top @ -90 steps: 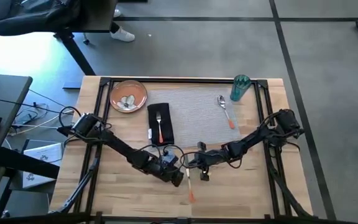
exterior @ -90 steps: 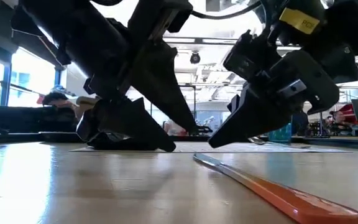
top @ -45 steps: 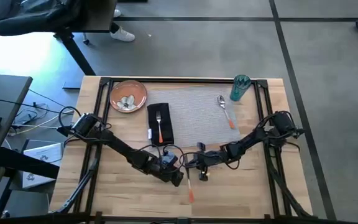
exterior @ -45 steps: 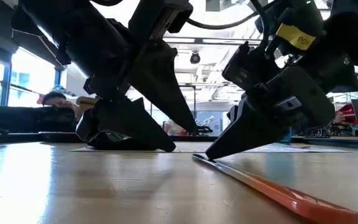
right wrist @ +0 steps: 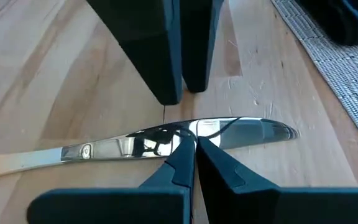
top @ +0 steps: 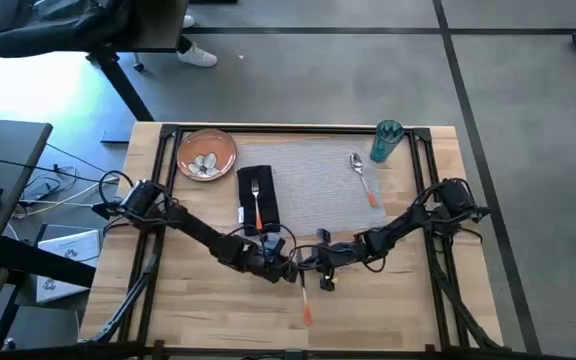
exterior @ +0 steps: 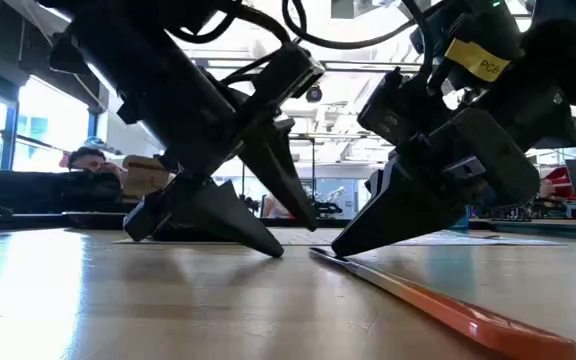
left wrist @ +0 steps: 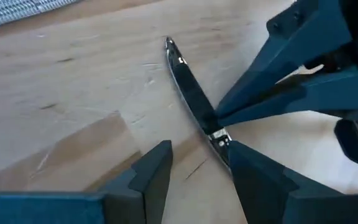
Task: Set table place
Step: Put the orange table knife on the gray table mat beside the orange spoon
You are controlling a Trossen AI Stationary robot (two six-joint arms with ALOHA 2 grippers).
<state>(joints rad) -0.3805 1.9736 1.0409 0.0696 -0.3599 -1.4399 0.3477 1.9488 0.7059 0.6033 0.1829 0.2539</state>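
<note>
While the right gripper (top: 309, 268) keeps its closed fingertips pressed on the knife (top: 305, 290) on the bare table (top: 388, 300), the left gripper (top: 290, 268) has swung in beside the blade, jaws slightly parted and holding nothing. That suggests a two-armed pickup is beginning. On the placemat (top: 318, 185) lies the spoon (top: 362, 178), on the napkin (top: 257, 198) the fork (top: 256, 203); plate (top: 206, 153) and cup (top: 385, 141) flank the far edge. Crowded fingers around the flat knife look the chief obstacle.

Knife (top: 305, 290) lies before placemat (top: 318, 185).
</note>
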